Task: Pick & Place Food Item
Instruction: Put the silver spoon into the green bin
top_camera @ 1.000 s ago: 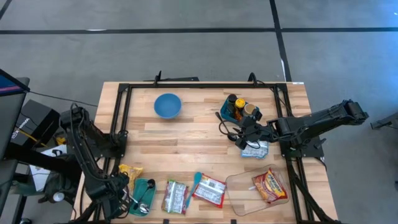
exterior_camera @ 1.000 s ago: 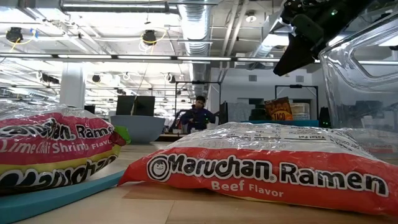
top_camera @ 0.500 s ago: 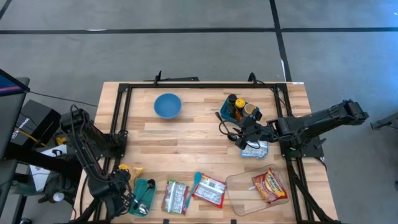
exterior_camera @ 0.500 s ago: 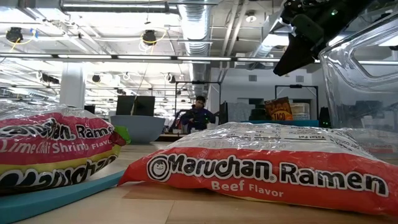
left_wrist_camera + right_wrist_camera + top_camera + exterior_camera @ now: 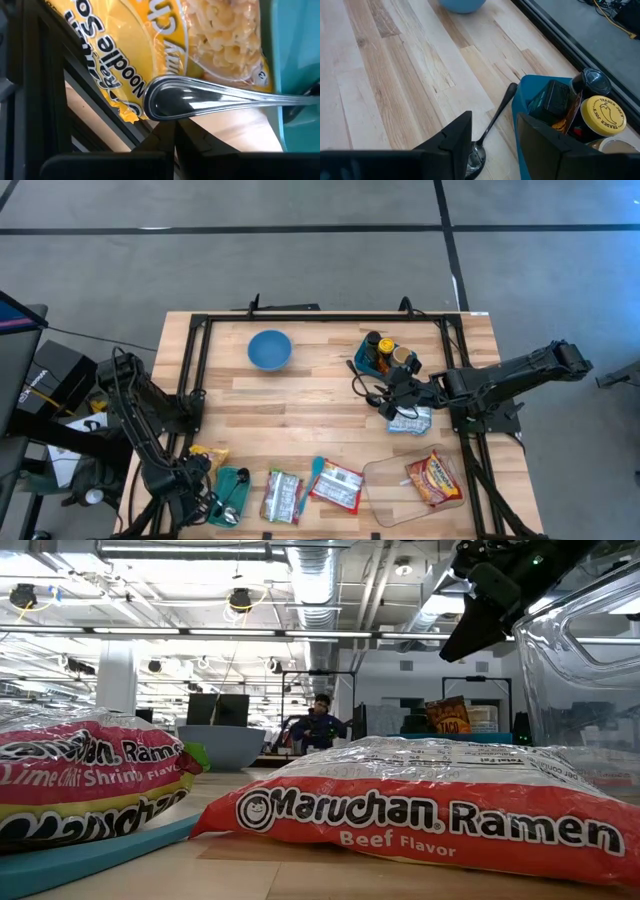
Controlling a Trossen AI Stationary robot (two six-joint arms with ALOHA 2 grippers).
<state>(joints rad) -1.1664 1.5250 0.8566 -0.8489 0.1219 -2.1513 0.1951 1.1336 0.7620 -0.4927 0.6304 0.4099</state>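
Jaws of our right gripper (image 5: 492, 137) stand parted above a black spoon (image 5: 492, 122); our left gripper (image 5: 175, 131), shut, sits by a metal spoon (image 5: 210, 97).

A blue bowl (image 5: 269, 349) sits on the wooden bench (image 5: 310, 405) toward eleven o'clock, while a black spoon (image 5: 490, 124) lies beside a blue bin (image 5: 530, 107) of bottles toward one o'clock.

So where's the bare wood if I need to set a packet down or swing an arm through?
The widest free patch is mid-table, between the blue bowl, the right gripper and the near row of packets. The near edge is crowded: yellow noodle packet, teal tray, ramen packets, clear container. The sauce bin fills the far right.
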